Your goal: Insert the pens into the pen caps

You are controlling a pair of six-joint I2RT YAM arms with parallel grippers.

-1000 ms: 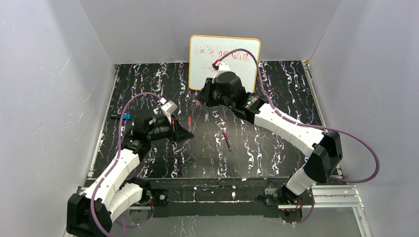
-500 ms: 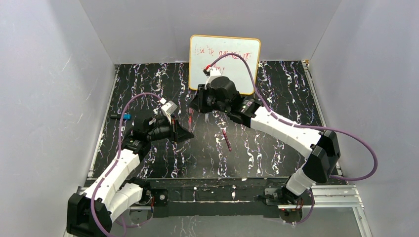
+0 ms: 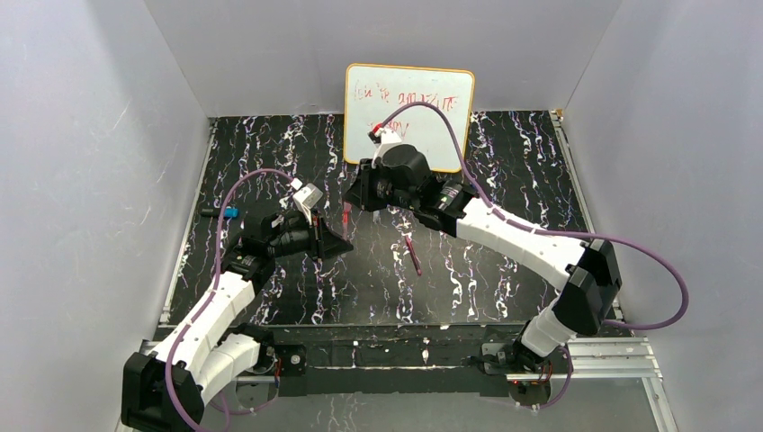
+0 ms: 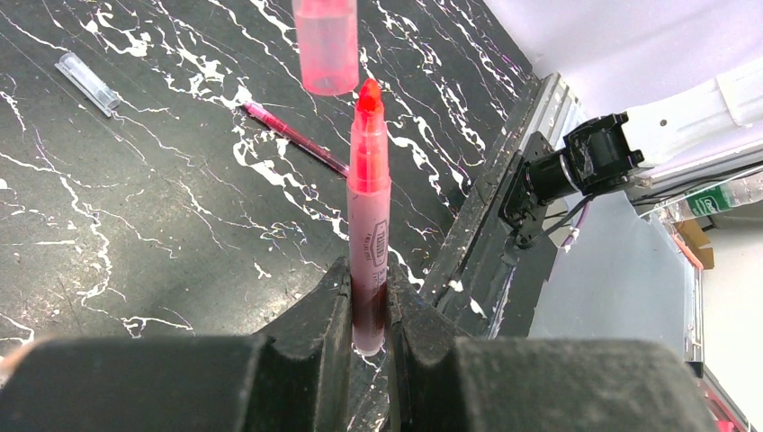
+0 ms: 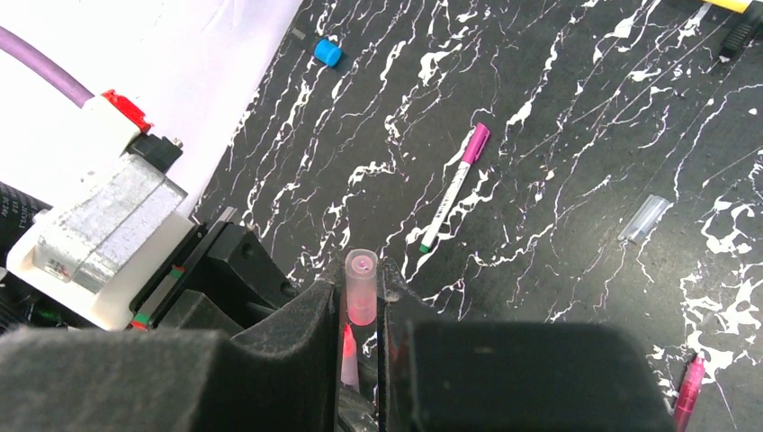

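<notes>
My left gripper is shut on the lower barrel of a pink pen, which stands upright with its red tip bare. My right gripper is shut on a translucent pink pen cap. In the left wrist view this cap hangs just above and slightly left of the pen's tip, with a small gap between them. From above, the two grippers meet near the table's middle, the left gripper below the right gripper. In the right wrist view the red tip shows under the cap.
A magenta pen lies on the black marbled table to the right of the grippers. A clear cap, a white pen with a magenta cap and a blue cap also lie on it. A whiteboard stands at the back.
My right arm has swung left and nearer, bringing the pink cap over the pen's tip. The left arm and its pen have stayed put.
</notes>
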